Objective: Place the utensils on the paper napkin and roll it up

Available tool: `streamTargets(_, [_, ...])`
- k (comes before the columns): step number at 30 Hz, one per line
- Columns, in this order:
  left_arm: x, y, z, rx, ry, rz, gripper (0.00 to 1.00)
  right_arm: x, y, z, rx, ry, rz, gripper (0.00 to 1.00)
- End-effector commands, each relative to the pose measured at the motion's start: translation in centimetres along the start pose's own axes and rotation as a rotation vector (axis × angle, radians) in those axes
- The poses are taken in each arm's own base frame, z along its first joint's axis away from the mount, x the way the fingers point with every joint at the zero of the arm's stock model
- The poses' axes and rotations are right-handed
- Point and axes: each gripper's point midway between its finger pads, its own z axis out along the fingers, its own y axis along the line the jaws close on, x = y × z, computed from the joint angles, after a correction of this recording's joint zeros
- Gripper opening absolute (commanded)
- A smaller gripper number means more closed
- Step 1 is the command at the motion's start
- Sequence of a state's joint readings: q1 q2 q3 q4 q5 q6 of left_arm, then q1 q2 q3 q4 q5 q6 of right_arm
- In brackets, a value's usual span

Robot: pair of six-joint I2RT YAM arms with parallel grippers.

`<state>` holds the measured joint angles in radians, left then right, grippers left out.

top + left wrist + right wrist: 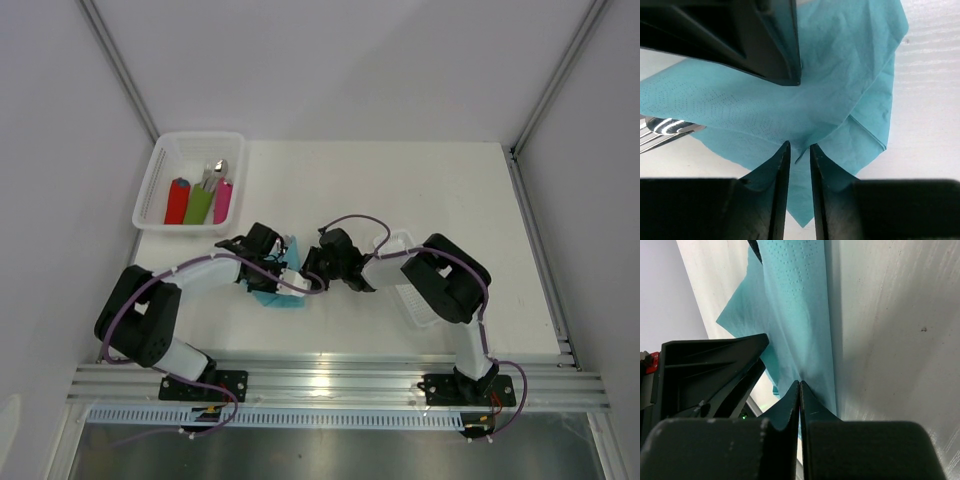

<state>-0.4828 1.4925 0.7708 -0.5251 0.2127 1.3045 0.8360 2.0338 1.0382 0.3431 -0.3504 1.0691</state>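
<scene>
The teal paper napkin (278,298) lies crumpled and partly folded on the white table between my two arms. In the left wrist view the paper napkin (790,95) covers the utensils (664,127); only a shiny spoon end and fork tines poke out at its left edge. My left gripper (799,148) stands slightly open, with a fold of the napkin at its fingertips and a gap between the jaws. My right gripper (800,384) is shut, and the paper napkin (795,305) puckers into its tips. In the top view the left gripper (283,266) and the right gripper (311,272) meet over the napkin.
A white basket (160,170) at the back left holds a red roll (177,201), a green roll (199,204), a pink roll (222,200) and some silver utensils. A second white tray (412,300) sits under the right arm. Aluminium rails run along the near edge.
</scene>
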Motion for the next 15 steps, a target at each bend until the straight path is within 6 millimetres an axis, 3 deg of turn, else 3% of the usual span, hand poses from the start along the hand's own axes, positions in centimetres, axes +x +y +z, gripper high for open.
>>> streamTargets(1, [-1.7,0.7,-1.4,0.003,-0.065,-0.119,0.28,-0.2,-1.3,0.4,0.038,-0.012,0.003,0.0])
streamTargets(2, [-2.3,1.4,-1.8,-0.012,-0.088,-0.135,0.29,-0.1,-1.4,0.4,0.04,-0.011,0.002,0.0])
streamTargets(9, [-2.4,0.4,-2.9,0.0,-0.112,-0.196,0.34,-0.8,0.3,0.1,0.008,-0.033,-0.036,0.0])
streamTargets(12, [-3.3,0.2,-5.1,0.003,-0.199,-0.281,0.41,-0.8,0.4,0.3,0.013,-0.03,-0.046,0.0])
streamTargets(14, [-4.3,1.0,-7.0,-0.018,-0.276,-0.336,0.44,-0.5,-0.2,0.6,0.025,-0.024,-0.033,0.0])
streamTargets(15, [-3.8,1.6,-7.8,-0.039,-0.285,-0.424,0.45,-0.5,-0.3,0.6,0.024,-0.024,-0.028,0.0])
